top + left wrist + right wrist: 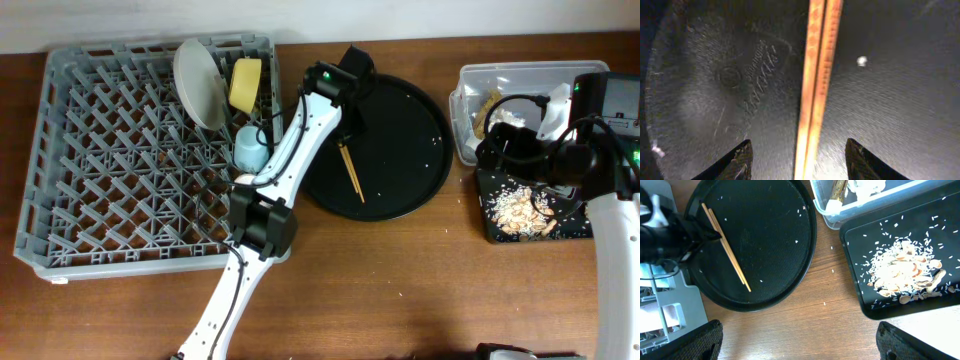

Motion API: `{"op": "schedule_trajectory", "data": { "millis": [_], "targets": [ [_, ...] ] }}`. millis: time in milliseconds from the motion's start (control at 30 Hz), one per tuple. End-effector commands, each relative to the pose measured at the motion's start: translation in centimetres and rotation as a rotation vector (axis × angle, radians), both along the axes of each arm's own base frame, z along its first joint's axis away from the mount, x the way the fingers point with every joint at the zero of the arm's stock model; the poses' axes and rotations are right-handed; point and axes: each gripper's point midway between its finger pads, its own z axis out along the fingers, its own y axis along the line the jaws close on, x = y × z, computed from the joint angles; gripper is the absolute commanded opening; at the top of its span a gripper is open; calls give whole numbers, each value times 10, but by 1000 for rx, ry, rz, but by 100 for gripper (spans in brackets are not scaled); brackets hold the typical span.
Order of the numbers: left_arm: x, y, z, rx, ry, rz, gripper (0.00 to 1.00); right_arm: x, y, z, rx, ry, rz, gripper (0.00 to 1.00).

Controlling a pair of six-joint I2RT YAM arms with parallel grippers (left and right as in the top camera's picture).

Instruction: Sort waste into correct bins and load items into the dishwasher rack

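Observation:
Two wooden chopsticks [351, 172] lie side by side on the round black tray [410, 150]. My left gripper [347, 128] hangs low over their far end, open, with the chopsticks [815, 80] between its fingers [799, 156] and not clamped. The grey dishwasher rack [110, 160] holds the plate [198, 82], the yellow bowl [245, 84] and the blue cup [249, 148]. My right gripper [802, 345] is open and empty, high over the table beside the black rectangular tray [860, 240]. The clear tub [470, 110] holds tissue [865, 186] and a brown scrap [839, 187]. The pink-white cup is in the rack too, partly hidden.
The black rectangular tray [492, 222] holds tan food bits and rice grains [902, 272]. A few rice grains are scattered on the round tray [790, 225] and on the wooden table [832, 270]. My left arm [262, 225] crosses the rack's front right corner.

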Motion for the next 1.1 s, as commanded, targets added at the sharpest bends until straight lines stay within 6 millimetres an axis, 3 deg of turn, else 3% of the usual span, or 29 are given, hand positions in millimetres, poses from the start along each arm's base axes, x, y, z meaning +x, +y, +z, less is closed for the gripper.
{"op": "schedule_trajectory", "data": {
  "millis": [0, 133, 267, 367, 533, 767, 867, 1067],
  "targets": [
    [-5, 6, -35, 43, 58, 25, 58, -1, -3, -3, -10, 8, -3, 98],
    [-5, 16, -35, 53, 75, 38, 56, -1, -3, -3, -10, 8, -3, 98],
    [-5, 21, -35, 81, 74, -113, 55, -1, -3, -3, -10, 8, -3, 98],
    [-5, 28, -34, 118, 68, -123, 53, -1, -3, -3, -10, 8, -3, 98],
    [11, 32, 17, 141, -66, -202, 51, -1, -3, -3, -10, 8, -3, 98],
    [4, 49, 10, 152, -3, -102, 52, -1, -3, -3, -10, 8, -3, 98],
    [4, 48, -2, 158, 11, -104, 51, -1, -3, -3, -10, 8, -3, 98],
    [7, 46, -7, 155, 3, -106, 51, -1, -3, -3, -10, 8, -3, 98]
  ]
}}
